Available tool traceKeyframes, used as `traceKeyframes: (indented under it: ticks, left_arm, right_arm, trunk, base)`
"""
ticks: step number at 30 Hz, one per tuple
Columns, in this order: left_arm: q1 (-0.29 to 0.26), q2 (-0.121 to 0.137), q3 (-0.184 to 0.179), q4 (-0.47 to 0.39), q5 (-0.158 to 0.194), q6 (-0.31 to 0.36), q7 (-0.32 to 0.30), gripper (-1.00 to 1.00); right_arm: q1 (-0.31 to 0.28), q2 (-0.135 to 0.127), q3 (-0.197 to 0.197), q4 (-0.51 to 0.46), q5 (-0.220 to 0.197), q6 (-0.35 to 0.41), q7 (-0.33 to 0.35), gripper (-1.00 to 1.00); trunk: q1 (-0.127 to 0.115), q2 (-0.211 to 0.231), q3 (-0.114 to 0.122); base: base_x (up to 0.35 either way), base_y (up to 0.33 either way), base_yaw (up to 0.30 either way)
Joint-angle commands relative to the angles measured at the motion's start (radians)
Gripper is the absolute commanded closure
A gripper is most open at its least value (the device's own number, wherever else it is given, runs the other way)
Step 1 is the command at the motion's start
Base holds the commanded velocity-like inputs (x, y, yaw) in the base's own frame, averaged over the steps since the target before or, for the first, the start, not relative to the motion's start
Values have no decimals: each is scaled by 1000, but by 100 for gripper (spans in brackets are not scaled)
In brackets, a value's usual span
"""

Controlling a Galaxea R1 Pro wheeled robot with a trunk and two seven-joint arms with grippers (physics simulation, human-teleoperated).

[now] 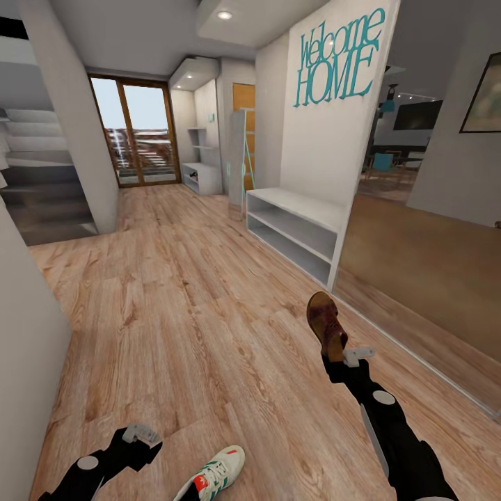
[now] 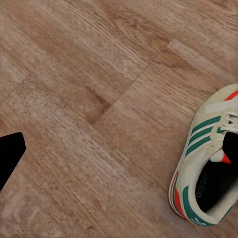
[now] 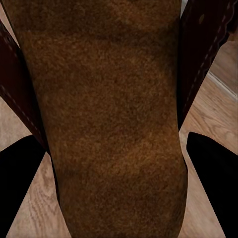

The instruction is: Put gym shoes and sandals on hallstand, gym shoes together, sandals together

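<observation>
Right claw (image 1: 339,355) clamped on brown sandal (image 1: 325,323), held off corridor floor (image 1: 209,306), short of plain grey bench (image 1: 296,229). Left claw (image 1: 142,435) low over floor near gym shoe (image 1: 216,474); opening: can't tell.

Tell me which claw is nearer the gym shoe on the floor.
Left. The left claw hangs just beside the gym shoe on the corridor floor, not touching it. The right claw is farther off, raised and gripping a sandal.
</observation>
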Motion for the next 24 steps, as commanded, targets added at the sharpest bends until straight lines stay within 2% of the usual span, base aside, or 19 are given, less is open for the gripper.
traceKeyframes:
  ticks: [1,7,10,16,24]
  left_arm:
    - [-1,-1,7,-1,-10,-4,-7,-100]
    - [-5,-16,0,-8,-11,15,-8,-100]
    - [-19,-29,-30,-19,-12,59,-8,-100]
    - [-31,-34,-99,-35,-12,123,-8,-100]
    - [-33,-34,-121,-38,-11,137,-8,-100]
  right_arm:
    - [0,1,-3,-2,10,5,8,100]
    - [0,1,-4,-3,10,6,8,100]
    - [-1,1,-4,-3,10,7,8,100]
    - [-1,1,-4,-3,10,7,7,100]
    - [-1,1,-3,-4,9,7,8,100]
  trunk:
    - [0,0,-1]
    - [4,-7,-5]
    - [15,-28,-17]
    - [38,-70,-44]
    - [69,-126,-82]
  base:
    - [0,0,0]
    - [0,0,0]
    - [0,0,0]
    - [0,0,0]
    - [0,0,0]
